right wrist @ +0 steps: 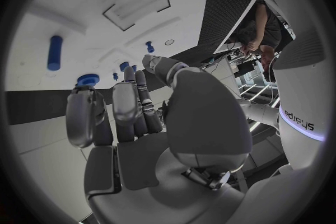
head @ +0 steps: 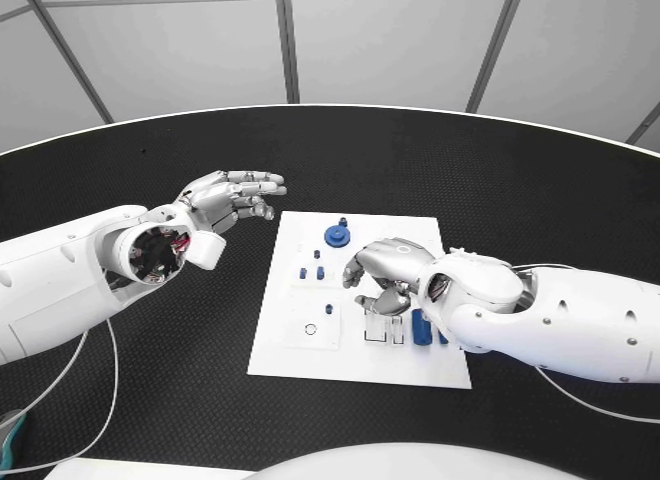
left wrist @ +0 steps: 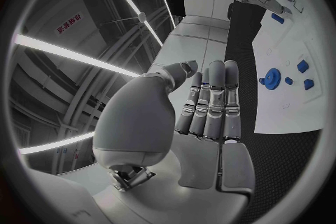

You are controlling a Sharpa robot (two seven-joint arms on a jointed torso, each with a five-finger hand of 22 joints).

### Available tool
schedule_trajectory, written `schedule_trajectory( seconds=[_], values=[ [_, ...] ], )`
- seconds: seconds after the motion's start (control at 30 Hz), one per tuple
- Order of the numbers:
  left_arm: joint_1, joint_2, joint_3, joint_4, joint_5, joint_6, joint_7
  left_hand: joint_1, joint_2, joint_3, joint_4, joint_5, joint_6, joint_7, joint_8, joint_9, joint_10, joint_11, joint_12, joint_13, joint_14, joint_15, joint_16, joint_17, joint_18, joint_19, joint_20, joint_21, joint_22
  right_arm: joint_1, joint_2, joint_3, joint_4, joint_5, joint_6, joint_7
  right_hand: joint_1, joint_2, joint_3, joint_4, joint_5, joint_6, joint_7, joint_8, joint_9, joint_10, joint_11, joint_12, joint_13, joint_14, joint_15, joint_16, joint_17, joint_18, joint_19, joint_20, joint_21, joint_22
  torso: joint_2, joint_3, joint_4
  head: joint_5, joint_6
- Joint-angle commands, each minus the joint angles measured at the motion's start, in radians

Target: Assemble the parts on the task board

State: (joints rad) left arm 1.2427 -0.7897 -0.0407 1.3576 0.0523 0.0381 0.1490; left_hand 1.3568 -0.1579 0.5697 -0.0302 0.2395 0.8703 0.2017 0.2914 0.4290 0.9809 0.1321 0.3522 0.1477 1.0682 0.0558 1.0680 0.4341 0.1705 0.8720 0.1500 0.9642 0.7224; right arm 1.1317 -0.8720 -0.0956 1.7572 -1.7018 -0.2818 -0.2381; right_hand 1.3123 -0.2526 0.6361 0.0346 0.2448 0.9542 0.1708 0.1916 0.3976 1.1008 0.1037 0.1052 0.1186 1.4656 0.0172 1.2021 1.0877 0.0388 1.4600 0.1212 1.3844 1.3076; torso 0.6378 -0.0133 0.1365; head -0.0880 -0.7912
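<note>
- Head view: the board (head: 309, 355) lies mid-worktop (head: 157, 160). The right hand (head: 384, 268) hovers over its middle, fingers curled downward, with nothing visibly held. A blue gear (head: 336, 236) sits near the board's far edge, small blue pegs (head: 316, 270) stand to the left of the hand, and a long blue bar (head: 421, 326) lies by the slots, partly under the right arm. The left hand (head: 232, 197) hangs off the board's far left corner, fingers loosely apart and empty.
- Left wrist view: the left hand (left wrist: 210, 106) is flat, fingers straight and side by side, holding nothing. The gear (left wrist: 272, 76) and blue blocks (left wrist: 303, 66) rest on the board (left wrist: 280, 112) beyond it.
- Right wrist view: the right hand (right wrist: 133, 117) is empty, fingers bent above the board (right wrist: 105, 39). The gear (right wrist: 87, 79) is just off the fingertips, and a blue cylinder (right wrist: 55, 51) lies further out.
- Judgement: this looks like the reach for a part, with no pick yet made. Next the right hand must drop onto one small piece and pinch it cleanly without knocking its neighbours.
</note>
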Motion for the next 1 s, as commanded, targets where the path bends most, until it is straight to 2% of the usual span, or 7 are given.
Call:
schedule_trajectory(
  seconds=[0.03, 0.17, 0.3, 0.5, 0.57, 0.7, 1.0],
  values=[
    [0.0, 0.001, 0.0, -0.003, 0.0, 0.001, 0.0, 0.004, -0.001, -0.003, -0.004, -0.001, 0.001, 0.007, 0.007, -0.002, 0.005, 0.005, -0.001, -0.002, -0.004, 0.002, -0.004, -0.001, 0.014, -0.005, 0.0, 0.0, 0.001, 0.024, -0.053, 0.002, 0.001, 0.0, -0.004, -0.022, -0.026, -0.013, -0.014, 0.021, -0.015, 0.006, -0.014, 0.003, 0.001, 0.011, -0.006, 0.012, -0.002, 0.013, -0.004, -0.004, -0.007, 0.01, 0.014, -0.008, -0.001, 0.138, -0.001, -0.0009, -0.0013, -0.014, 0.009],
    [0.0, 0.003, 0.0, -0.004, 0.0, 0.004, -0.001, 0.004, -0.001, -0.003, -0.004, -0.001, 0.001, 0.007, 0.007, -0.002, 0.005, 0.005, -0.001, -0.002, -0.004, 0.002, -0.004, -0.001, 0.014, -0.005, 0.0, 0.0, 0.001, 0.036, -0.075, 0.002, -0.02, -0.028, -0.01, -0.034, -0.028, -0.028, -0.031, 0.025, -0.025, -0.004, -0.024, -0.003, -0.002, -0.005, -0.01, 0.01, -0.009, 0.012, -0.007, -0.007, -0.017, 0.011, 0.012, -0.012, -0.009, 0.133, 0.0, -0.0002, 0.0, -0.025, 0.011],
    [0.0, 0.001, 0.0, -0.004, 0.0, 0.007, -0.001, 0.004, -0.001, -0.003, -0.004, -0.001, 0.001, 0.007, 0.007, -0.002, 0.005, 0.005, -0.001, -0.002, -0.004, 0.002, -0.004, -0.001, 0.014, -0.005, 0.0, 0.0, 0.001, 0.04, -0.075, 0.002, -0.046, -0.044, -0.009, -0.033, -0.029, -0.029, -0.054, 0.032, -0.025, -0.013, -0.034, -0.008, -0.005, -0.015, -0.011, 0.012, -0.012, 0.013, -0.009, -0.003, -0.016, 0.013, 0.01, -0.015, -0.017, 0.128, 0.0, 0.0001, 0.0012, -0.031, 0.011],
    [0.0, -0.001, 0.0, -0.003, 0.0, 0.009, -0.001, 0.004, -0.001, -0.003, -0.004, -0.001, 0.002, 0.006, 0.007, -0.002, 0.006, 0.005, -0.001, -0.002, -0.004, 0.002, -0.004, -0.002, 0.014, -0.005, 0.0, 0.0, 0.001, 0.041, -0.063, 0.001, -0.071, -0.053, 0.007, -0.027, -0.018, -0.027, -0.082, 0.037, -0.024, -0.023, -0.045, -0.014, -0.008, -0.032, -0.01, 0.012, -0.017, 0.014, -0.009, 0.001, -0.018, 0.015, 0.006, -0.015, -0.03, 0.12, 0.002, 0.0005, 0.002, -0.032, 0.012],
    [0.0, -0.002, 0.0, -0.002, 0.0, 0.01, -0.002, 0.004, -0.001, -0.003, -0.004, -0.001, 0.002, 0.006, 0.007, -0.002, 0.006, 0.005, -0.001, -0.002, -0.004, 0.002, -0.004, -0.002, 0.014, -0.005, 0.0, 0.0, 0.001, 0.041, -0.06, 0.001, -0.077, -0.054, 0.017, -0.026, -0.017, -0.026, -0.087, 0.038, -0.024, -0.024, -0.047, -0.015, -0.009, -0.034, -0.009, 0.013, -0.017, 0.014, -0.008, 0.001, -0.019, 0.016, 0.005, -0.015, -0.033, 0.118, 0.001, -0.001, 0.0018, -0.032, 0.011],
    [0.0, -0.004, 0.0, -0.001, 0.0, 0.011, -0.002, 0.006, -0.001, -0.004, -0.005, -0.001, 0.002, 0.006, 0.008, -0.002, 0.006, 0.004, -0.001, -0.002, -0.004, 0.001, -0.005, -0.002, 0.014, -0.005, 0.0, 0.0, 0.001, 0.04, -0.057, 0.0, -0.085, -0.055, 0.036, -0.023, -0.014, -0.025, -0.099, 0.041, -0.025, -0.026, -0.049, -0.016, -0.009, -0.037, -0.009, 0.015, -0.018, 0.014, -0.008, 0.003, -0.019, 0.016, 0.004, -0.015, -0.036, 0.117, 0.002, -0.0016, 0.0015, -0.031, 0.01],
    [0.0, -0.007, 0.0, 0.0, 0.0, 0.01, -0.003, 0.006, -0.001, -0.004, -0.005, -0.001, 0.002, 0.006, 0.008, -0.002, 0.006, 0.004, -0.001, -0.002, -0.004, 0.001, -0.005, -0.002, 0.014, -0.005, 0.0, 0.0, 0.001, 0.036, -0.049, -0.002, -0.103, -0.055, 0.078, -0.025, 0.008, -0.014, -0.108, 0.047, -0.027, -0.012, -0.054, -0.011, -0.009, -0.013, -0.015, 0.04, -0.015, 0.013, -0.013, 0.003, -0.027, 0.014, 0.011, -0.018, -0.029, 0.122, 0.001, -0.0002, 0.0019, -0.032, 0.007]
  ],
)
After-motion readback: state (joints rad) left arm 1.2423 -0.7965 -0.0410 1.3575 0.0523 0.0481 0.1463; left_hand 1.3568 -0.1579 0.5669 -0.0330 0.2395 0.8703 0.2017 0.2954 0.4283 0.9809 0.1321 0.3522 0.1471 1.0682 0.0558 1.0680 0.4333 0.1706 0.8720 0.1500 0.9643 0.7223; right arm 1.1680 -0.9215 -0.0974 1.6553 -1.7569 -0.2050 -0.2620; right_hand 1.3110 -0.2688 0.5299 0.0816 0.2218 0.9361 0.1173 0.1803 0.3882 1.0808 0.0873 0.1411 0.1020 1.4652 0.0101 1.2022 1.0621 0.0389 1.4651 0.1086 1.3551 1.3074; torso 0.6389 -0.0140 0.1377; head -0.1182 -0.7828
